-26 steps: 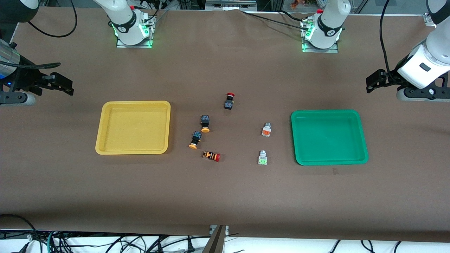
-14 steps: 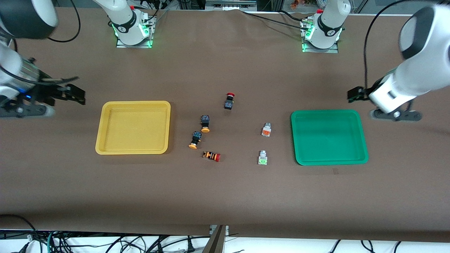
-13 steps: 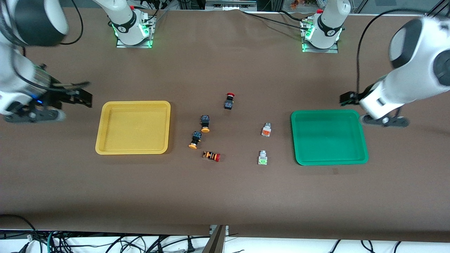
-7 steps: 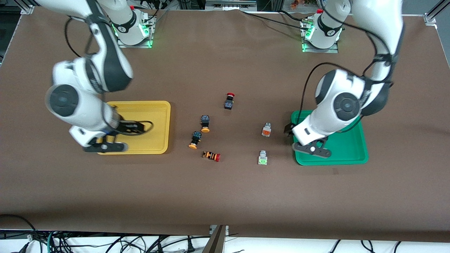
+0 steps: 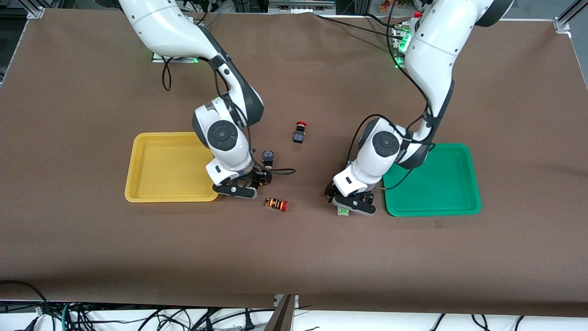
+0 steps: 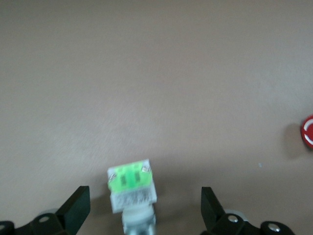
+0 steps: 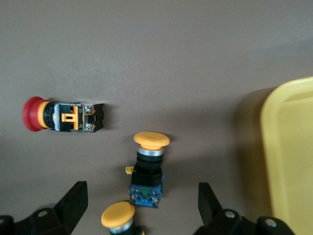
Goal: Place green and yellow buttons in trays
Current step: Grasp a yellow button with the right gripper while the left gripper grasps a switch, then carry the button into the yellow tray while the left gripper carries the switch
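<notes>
I have both arms down at the middle of the table, each over its own target. My left gripper (image 6: 144, 215) hangs low over the green-faced button (image 6: 131, 187), which lies on the brown table (image 5: 294, 248) just beside the green tray (image 5: 459, 202), lower centre-right of the front view; its fingers (image 6: 78, 205) are spread wide to either side of the silvery body and touch nothing, so it is released and, I judge, lined up to close across the narrow sides. The orange-faced boxy button is hidden under that arm in the front view, so I can't place it. My right gripper (image 7: 139, 215) is likewise spread apart and empty, over the yellow-capped button (image 7: 149, 166) lying on its side beside the yellow tray (image 7: 293, 147), left of centre in the front view. A second yellow cap (image 7: 117, 215) sits low in the right wrist view, near the first, so I judge a clean pinch there needs care not to nudge its neighbour. The orange-striped red-capped button (image 5: 276, 204) lies just nearer the front camera, and the black red-capped button (image 5: 299, 132) lies up-frame of centre; both should stay put. Both trays are empty, so nothing is sorted yet
</notes>
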